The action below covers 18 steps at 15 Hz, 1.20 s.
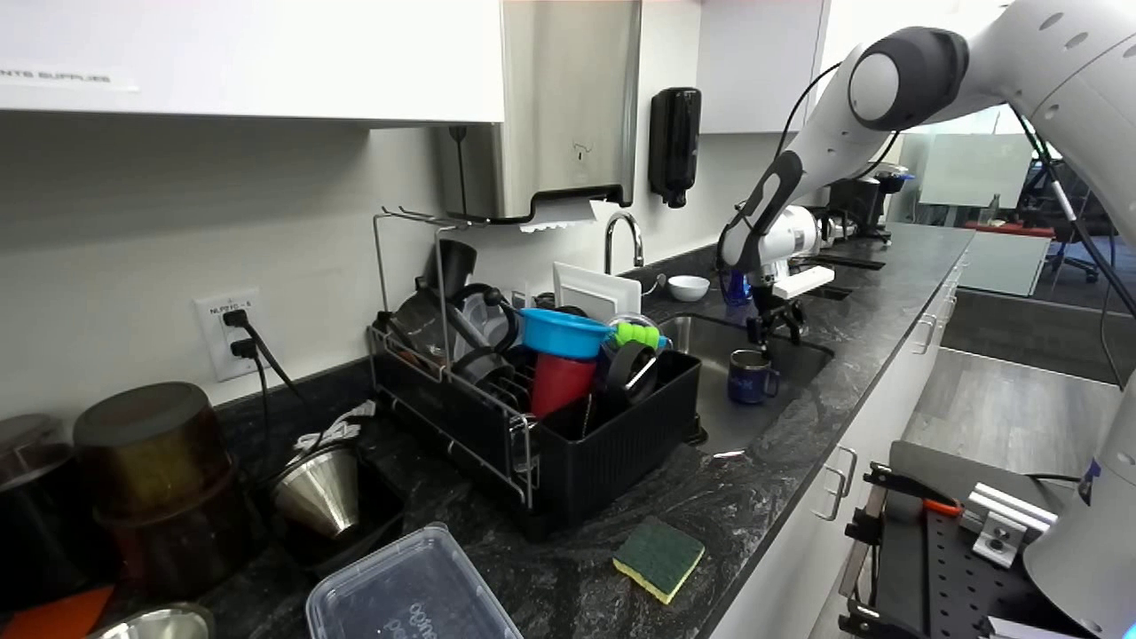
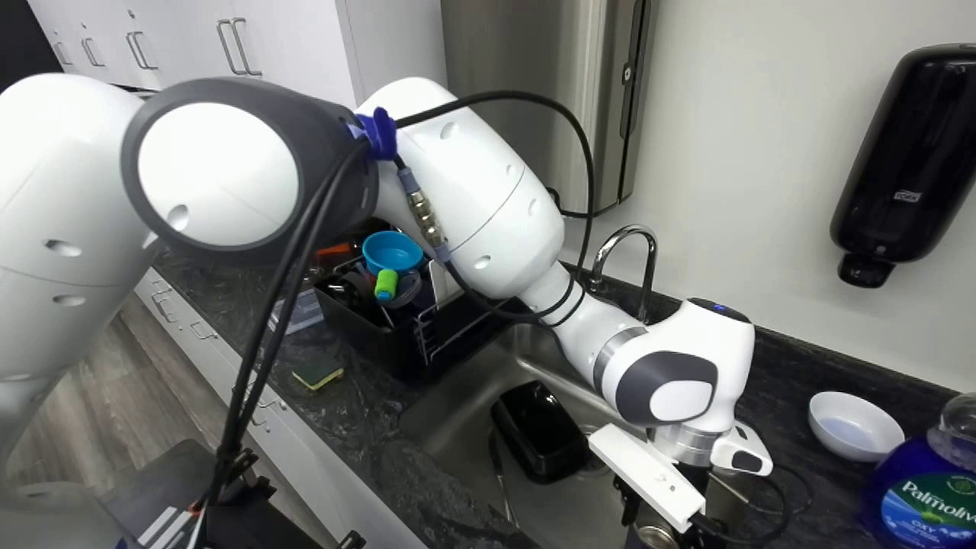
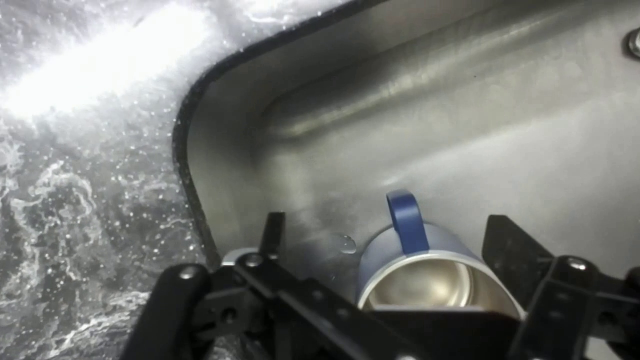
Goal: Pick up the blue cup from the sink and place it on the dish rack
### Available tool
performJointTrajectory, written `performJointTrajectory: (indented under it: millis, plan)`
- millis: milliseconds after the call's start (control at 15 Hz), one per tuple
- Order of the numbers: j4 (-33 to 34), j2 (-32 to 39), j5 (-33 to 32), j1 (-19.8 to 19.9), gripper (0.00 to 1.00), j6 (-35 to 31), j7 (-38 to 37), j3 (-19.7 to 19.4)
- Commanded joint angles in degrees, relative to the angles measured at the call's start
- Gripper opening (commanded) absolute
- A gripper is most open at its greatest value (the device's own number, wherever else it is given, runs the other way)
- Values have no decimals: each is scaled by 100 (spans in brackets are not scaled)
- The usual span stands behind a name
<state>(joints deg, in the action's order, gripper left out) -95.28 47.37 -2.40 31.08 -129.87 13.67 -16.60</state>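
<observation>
I have the dish rack (image 1: 621, 453) on the tabletop (image 1: 568, 595), left of the sink (image 1: 721, 417) in both exterior views. A mug (image 1: 748, 382) stands in the sink, below my claw (image 3: 387, 235). A faucet (image 2: 629, 231) rises between the sink and the wall (image 2: 762, 191). In an exterior view, a sponge (image 1: 658, 555) lies in front of the dish rack, with a plastic tub (image 1: 413, 586) to the sponge's left. In both exterior views, a dish-soap bottle (image 2: 926, 488) stands right of a bowl (image 2: 855, 427).

In the wrist view, glare bleaches part of the countertop (image 3: 100, 195), and the sink (image 3: 340, 160) gleams softly.
</observation>
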Motion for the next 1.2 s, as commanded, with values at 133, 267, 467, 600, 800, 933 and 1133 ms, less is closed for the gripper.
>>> performJointTrajectory:
  millis: [133,267,467,600,800,933,1133]
  plan:
    - [50,146,6,130,100,-127,351,198]
    - [39,129,18,148,100,-195,455,252]
    - [16,114,44,195,100,-388,649,332]
    - [54,163,61,260,100,-521,800,384]
    - [105,229,71,404,100,-642,987,473]
    - [130,264,78,487,100,-695,1062,540]
    - [149,289,99,581,100,-750,1160,679]
